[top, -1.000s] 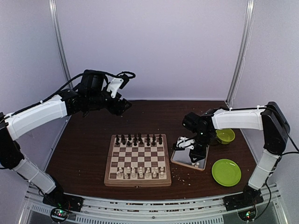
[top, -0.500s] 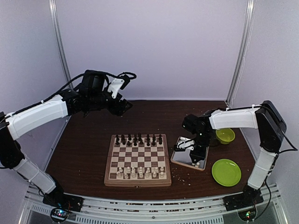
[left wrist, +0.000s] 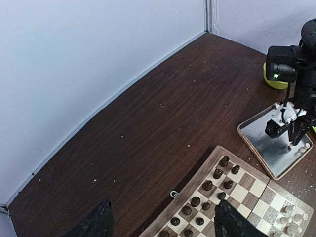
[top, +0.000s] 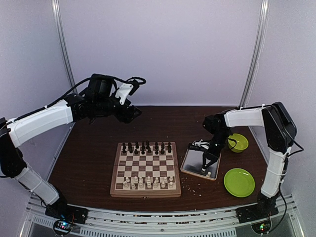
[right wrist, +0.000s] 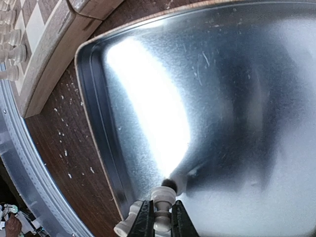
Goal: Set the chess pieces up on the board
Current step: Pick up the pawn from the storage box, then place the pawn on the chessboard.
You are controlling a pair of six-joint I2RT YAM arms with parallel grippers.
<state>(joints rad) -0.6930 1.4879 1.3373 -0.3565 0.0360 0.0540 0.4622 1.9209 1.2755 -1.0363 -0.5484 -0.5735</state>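
Top view, board: the square wooden chessboard with a light-wood rim [top: 113,170] is lying near the middle of the dark brown table [top: 94,158].
Top view, pieces: the tiny cream-white chess pieces [top: 148,182] are standing along its near rows, and small dark brown-black pieces [top: 147,147] are standing along its far rows.
Top view, tray: the shiny rectangular metal tray [top: 193,162] is sitting just right of the board.
Top view, right arm: the right gripper [top: 204,167] is pointing down into the tray's near part.
Top view, left arm: the left gripper [top: 132,113] is hanging high over the far left of the table, well apart from the board.
Top view, dishes: a lime-green bowl [top: 238,142] and a lime-green plate [top: 239,182] are lying right of the tray.
Left wrist view, jaws: the black fingers [left wrist: 96,224] are standing wide apart and holding nothing, with the board's far rim showing below.
Right wrist view, jaws: the two fingers are clamping a single cream-white piece [right wrist: 162,205] between them over the tray's floor.
Right wrist view, neighbour: a second cream-white piece [right wrist: 126,226] is lying just beside the gripped one, against the tray's wall.
Right wrist view, table: pale crumbs [right wrist: 64,148] are lying between the tray and the board's corner.
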